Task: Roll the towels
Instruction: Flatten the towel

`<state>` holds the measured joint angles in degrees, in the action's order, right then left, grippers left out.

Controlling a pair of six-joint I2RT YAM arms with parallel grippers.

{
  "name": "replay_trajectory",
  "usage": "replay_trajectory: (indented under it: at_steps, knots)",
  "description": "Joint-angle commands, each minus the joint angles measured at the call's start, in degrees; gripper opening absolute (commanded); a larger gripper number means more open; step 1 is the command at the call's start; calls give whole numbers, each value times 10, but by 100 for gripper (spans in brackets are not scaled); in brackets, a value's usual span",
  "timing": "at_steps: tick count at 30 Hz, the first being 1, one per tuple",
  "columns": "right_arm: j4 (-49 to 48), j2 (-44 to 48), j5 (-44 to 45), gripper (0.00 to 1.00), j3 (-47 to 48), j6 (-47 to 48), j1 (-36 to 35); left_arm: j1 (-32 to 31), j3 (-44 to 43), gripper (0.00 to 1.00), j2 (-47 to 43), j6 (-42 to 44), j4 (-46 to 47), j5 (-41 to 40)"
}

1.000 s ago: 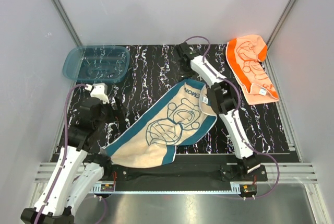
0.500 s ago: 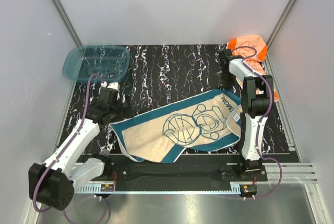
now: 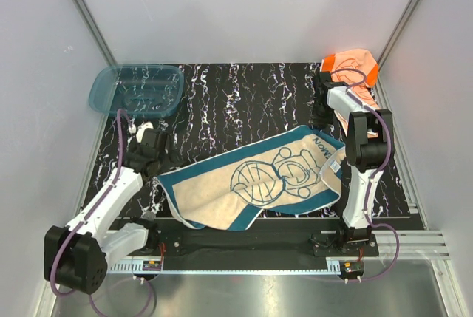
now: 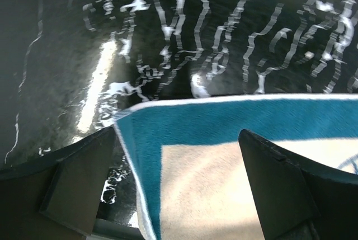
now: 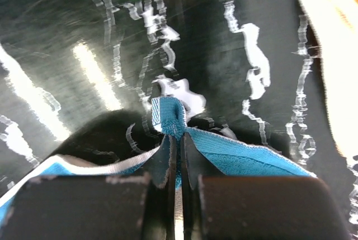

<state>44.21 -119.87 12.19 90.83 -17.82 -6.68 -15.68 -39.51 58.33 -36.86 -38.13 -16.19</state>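
I work in a robot laboratory cell, not in a home. Plain white walls (image 3: 222, 7) close my black marbled table (image 3: 244, 95) on three sides, with aluminium profiles (image 3: 85, 12) in the corners. A slotted metal rail (image 3: 429, 241) lies along the near edge, and purple cables (image 3: 119, 136) run openly.

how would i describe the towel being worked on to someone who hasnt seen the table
On the black marbled table, look across the near half. The teal-bordered towel lies spread diagonally there, beige in the middle with a line-drawn cartoon figure. The other towel, at the far right corner, is orange and crumpled.
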Motion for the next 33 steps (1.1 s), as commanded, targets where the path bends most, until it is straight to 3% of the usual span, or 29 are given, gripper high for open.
replay_trajectory:
  at_steps: [1,10,15,17,20,21,25,29,33]
  knots:
    - [-19,35,-51,0,-4,-9,0,15,16,99,-2,-40,6,-39]
    - [-16,34,-76,0,-2,-9,0,57,79,99,29,-66,87,-15]
    - [-18,29,-80,0,-1,-9,1,57,94,93,54,-70,129,-20]
    - [-18,28,-81,0,-3,-10,1,56,101,84,57,-70,144,-17]
    - [-19,28,-82,0,-6,-11,1,56,104,58,62,-74,176,-10]
    - [-18,29,-84,0,-6,-11,0,56,103,37,68,-73,181,-9]
    - [-7,42,-85,0,0,-12,-1,56,96,0,70,-66,198,-8]
    - [8,98,-99,0,1,-22,1,56,73,0,11,-53,175,4]
    - [32,186,-94,0,4,-24,1,56,-27,0,-76,10,129,45]
